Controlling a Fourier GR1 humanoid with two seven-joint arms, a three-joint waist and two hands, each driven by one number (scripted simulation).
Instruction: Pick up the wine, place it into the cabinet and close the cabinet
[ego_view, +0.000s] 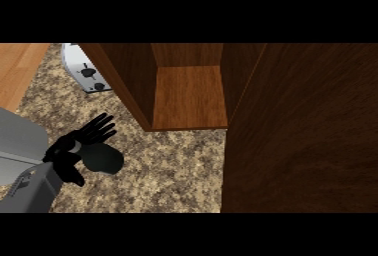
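Cabinet (188, 95) open, door (303, 130) at right; toaster (88, 75) beside left wall; left robot hand (80, 152) rests lower-left, fingers spread.

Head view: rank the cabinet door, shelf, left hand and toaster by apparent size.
1. cabinet door
2. shelf
3. left hand, though nearness to the camera enlarges it
4. toaster, only partly in view

Counter top (170, 165) bearing an open cabinet (188, 95) at centre rear, its door (303, 130) swung out along the right side, and a toaster (86, 73) just left of the cabinet.
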